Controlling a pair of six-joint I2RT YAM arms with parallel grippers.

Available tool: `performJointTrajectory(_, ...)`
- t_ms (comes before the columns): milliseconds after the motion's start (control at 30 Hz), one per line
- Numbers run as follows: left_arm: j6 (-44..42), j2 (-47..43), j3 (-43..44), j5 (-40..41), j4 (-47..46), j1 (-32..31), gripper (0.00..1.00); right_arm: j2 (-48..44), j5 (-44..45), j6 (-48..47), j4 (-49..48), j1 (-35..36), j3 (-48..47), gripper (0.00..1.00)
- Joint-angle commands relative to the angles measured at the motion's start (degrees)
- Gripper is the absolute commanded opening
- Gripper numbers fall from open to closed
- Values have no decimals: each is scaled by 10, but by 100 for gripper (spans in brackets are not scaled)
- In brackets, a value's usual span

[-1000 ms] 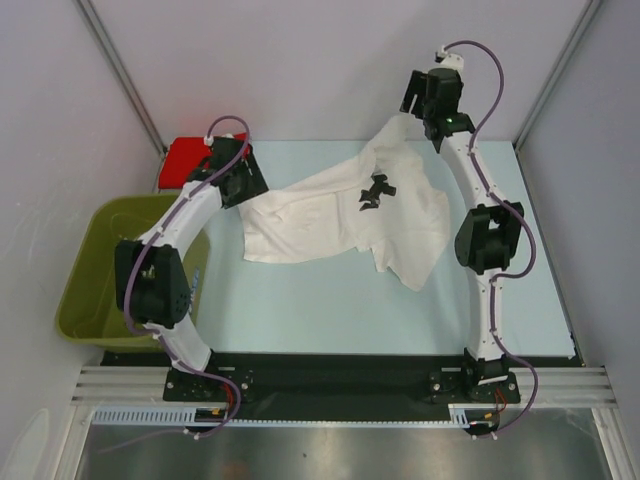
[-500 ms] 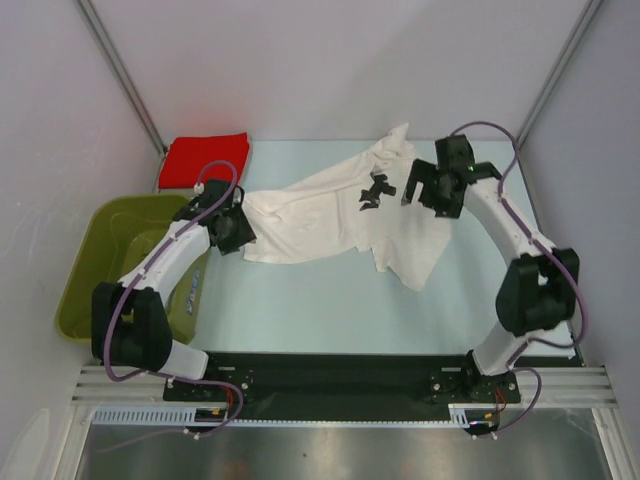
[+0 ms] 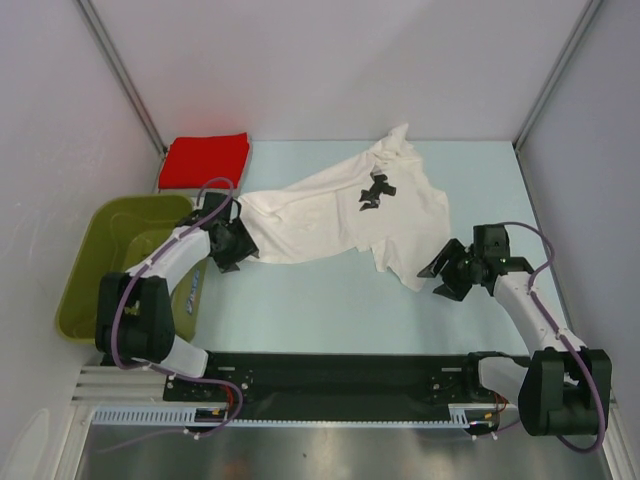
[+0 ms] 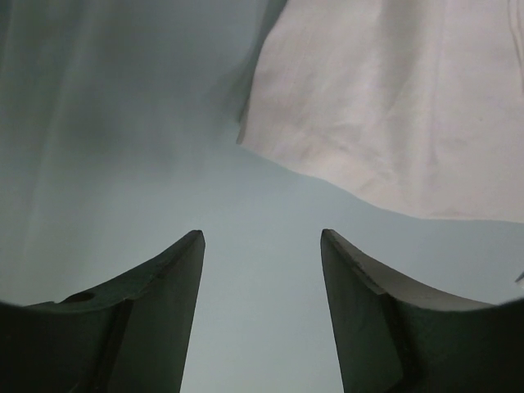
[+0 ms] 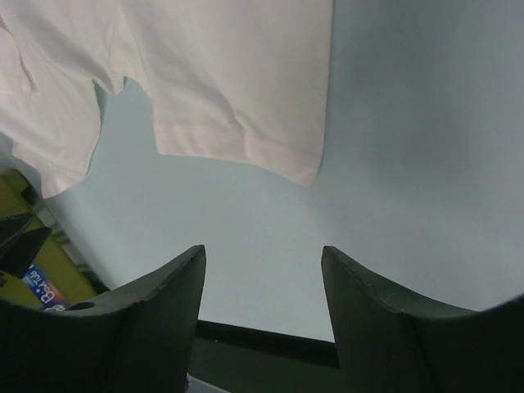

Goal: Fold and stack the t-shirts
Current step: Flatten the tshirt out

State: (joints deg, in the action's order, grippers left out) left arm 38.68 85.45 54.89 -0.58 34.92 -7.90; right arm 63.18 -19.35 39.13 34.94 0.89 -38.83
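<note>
Care is advised: left gripper [image 3: 243,244] and right gripper [image 3: 444,272] are held part-open, empty; near corners of white t-shirt [image 3: 335,215] should be pinched evenly.

Even bright overhead light, soft shadows, wrist views slightly blurred

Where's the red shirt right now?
In the overhead view the red shirt lies at the far left corner of the table, just behind the green basket.
</note>
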Motion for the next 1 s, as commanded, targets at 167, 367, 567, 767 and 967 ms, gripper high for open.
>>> performJointTrajectory(167,57,20,-16,-17,-58,29,51,-14,-39,32,-51,-4,2,64)
performJointTrajectory(367,61,83,19,-13,-82,32,44,-18,-46,35,-49,-3,8,64)
performJointTrajectory(567,68,91,30,34,-75,32,47,-31,-37,39,-45,-4,12,64)
performJointTrajectory(767,61,118,43,30,-75,32,41,-25,-35,44,-44,-4,18,64)
performJointTrajectory(967,56,122,43,15,-78,32,24,-25,-28,45,-38,-4,16,65)
